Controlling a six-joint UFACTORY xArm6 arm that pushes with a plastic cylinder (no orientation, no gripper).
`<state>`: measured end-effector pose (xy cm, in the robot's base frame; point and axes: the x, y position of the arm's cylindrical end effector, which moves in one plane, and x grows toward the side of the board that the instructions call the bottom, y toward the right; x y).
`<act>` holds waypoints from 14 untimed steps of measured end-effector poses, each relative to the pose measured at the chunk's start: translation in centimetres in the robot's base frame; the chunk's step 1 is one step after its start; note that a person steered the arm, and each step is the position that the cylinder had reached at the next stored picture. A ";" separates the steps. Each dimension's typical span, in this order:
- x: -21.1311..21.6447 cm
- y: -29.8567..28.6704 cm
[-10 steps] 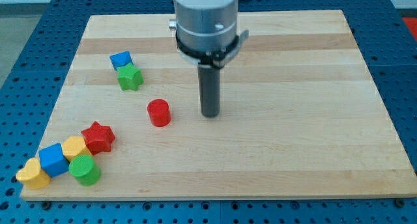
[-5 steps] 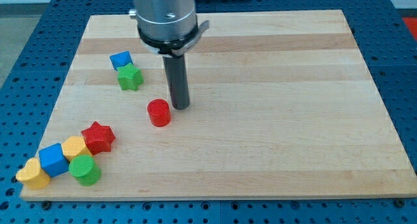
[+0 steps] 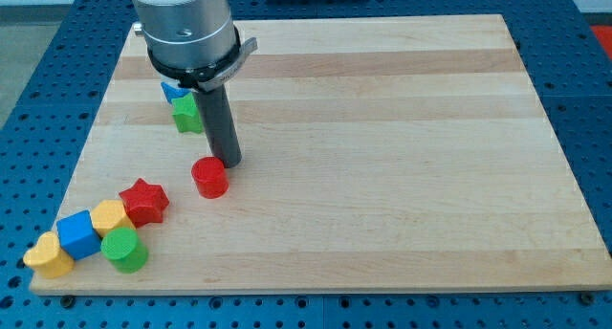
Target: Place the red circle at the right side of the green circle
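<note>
Pale wooden board (image 3: 402,128) on a blue perforated table (image 3: 38,109)

The striped planks filled most of the frame; blue pegboard showed along every edge under even light.

My tip (image 3: 228,164) low, rod upright

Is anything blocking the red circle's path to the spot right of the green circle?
Nothing visible does: bare board lies between the red circle and the green circle. My tip sits at the red circle's upper right.

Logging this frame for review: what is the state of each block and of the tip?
my tip: at red circle's upper right edge
red circle: apart from green circle
green circle: in bottom-left cluster
red star: in cluster
green star: partly hidden by rod
</note>
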<state>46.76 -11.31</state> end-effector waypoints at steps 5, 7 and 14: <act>3.9 -3.6; 5.1 -3.6; 7.0 2.1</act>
